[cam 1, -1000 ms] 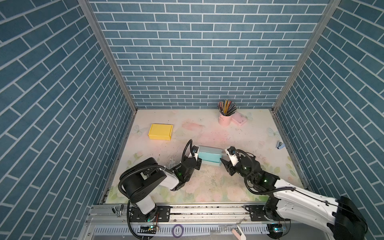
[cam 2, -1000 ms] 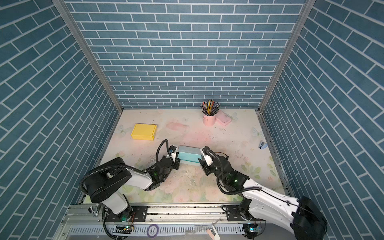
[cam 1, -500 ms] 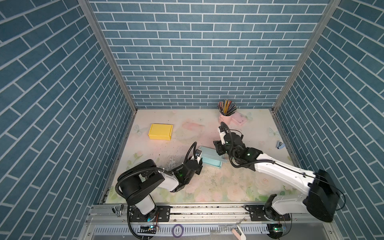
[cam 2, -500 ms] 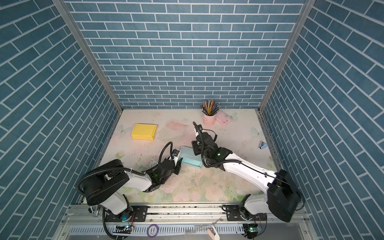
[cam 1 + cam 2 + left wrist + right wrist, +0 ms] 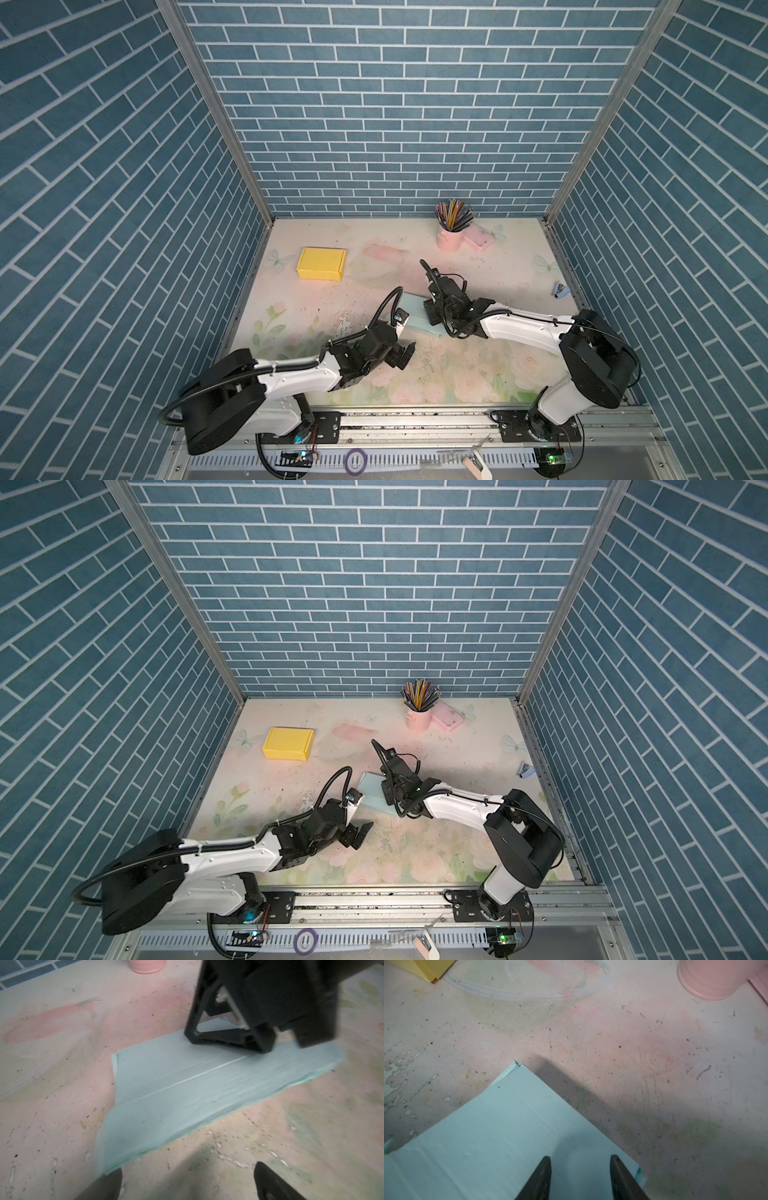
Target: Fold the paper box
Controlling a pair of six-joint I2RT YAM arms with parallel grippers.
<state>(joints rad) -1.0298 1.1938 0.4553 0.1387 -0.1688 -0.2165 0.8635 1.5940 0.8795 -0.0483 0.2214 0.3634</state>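
Though half-hidden from above, paper box (image 5: 187, 1095) crease clear, left wrist view

Yellow folded box (image 5: 321, 269), left; pink cup (image 5: 449, 240) holding coloured pencils (image 5: 454, 214), pink case (image 5: 479, 240) just beside; small blue object (image 5: 559, 290), right edge

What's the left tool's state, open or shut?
Open. The left tool shows fingers wide apart in the left wrist view, nothing between them.

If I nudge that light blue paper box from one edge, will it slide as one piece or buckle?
It probably buckles: the light blue paper box lies flattened and creased, with a wavy edge. It looks light, so it likely skids on the table unless the right tool, resting on it, pins it.
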